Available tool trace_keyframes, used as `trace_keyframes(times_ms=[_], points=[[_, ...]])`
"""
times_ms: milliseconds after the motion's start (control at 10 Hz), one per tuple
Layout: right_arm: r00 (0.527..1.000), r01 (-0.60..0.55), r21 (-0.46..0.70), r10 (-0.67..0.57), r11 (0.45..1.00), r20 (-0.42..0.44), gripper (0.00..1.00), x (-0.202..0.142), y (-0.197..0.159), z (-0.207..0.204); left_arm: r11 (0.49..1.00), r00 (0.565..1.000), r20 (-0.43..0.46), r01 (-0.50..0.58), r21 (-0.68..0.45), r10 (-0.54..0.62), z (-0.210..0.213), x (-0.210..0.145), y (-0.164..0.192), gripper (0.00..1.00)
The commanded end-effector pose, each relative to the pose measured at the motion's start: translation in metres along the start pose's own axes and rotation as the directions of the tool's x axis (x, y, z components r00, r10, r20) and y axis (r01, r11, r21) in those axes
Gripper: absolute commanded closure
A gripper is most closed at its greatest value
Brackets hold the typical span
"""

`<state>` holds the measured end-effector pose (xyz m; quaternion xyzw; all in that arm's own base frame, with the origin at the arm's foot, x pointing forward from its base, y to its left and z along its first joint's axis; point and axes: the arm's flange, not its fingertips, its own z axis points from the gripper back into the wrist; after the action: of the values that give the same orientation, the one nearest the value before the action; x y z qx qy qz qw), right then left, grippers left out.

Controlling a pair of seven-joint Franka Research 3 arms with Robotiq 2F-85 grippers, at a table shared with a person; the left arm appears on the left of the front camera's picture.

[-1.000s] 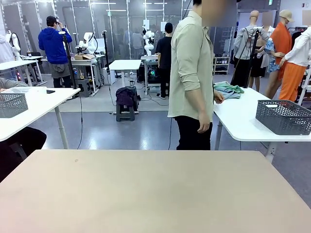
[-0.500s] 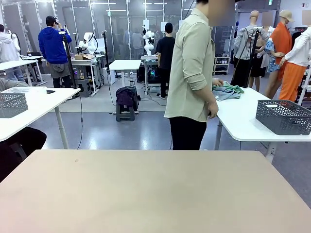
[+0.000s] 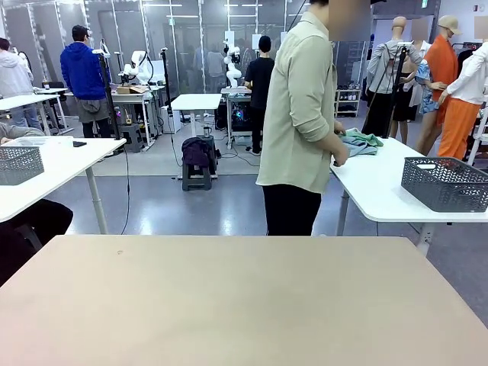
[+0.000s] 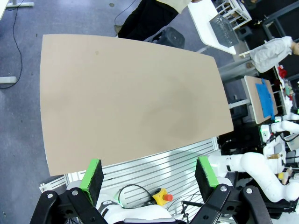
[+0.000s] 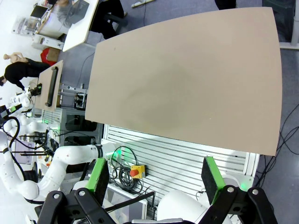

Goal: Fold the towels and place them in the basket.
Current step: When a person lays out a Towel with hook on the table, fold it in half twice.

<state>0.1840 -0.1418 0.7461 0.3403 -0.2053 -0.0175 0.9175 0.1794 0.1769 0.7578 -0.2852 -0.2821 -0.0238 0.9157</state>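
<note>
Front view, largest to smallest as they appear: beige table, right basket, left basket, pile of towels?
1. beige table, nearest the camera.
2. right basket.
3. left basket and pile of towels look about alike; the frame edge crops that basket, so I leave them unranked.

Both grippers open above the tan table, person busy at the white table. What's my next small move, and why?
Probably wait, holding the left gripper and right gripper open. The towels lie on the white table under the person's hand, with the basket there too, past the tan table; likely nothing to grasp yet.
</note>
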Motion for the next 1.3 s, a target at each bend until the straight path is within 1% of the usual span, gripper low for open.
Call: trace_keyframes(times_ms=[0, 1200], points=[[1.0, 0.001, -0.004, -0.001, 1.0, 0.002, 0.0, -0.0003, 0.0001, -0.0004, 1.0, 1.0, 0.001, -0.002, 0.004, 0.002, 0.0005, -0.0005, -0.0008, 0.0], [1.0, 0.001, -0.004, -0.001, 1.0, 0.002, 0.0, -0.0003, 0.0001, -0.0004, 1.0, 1.0, 0.001, -0.002, 0.004, 0.002, 0.0005, -0.0005, -0.0008, 0.0]])
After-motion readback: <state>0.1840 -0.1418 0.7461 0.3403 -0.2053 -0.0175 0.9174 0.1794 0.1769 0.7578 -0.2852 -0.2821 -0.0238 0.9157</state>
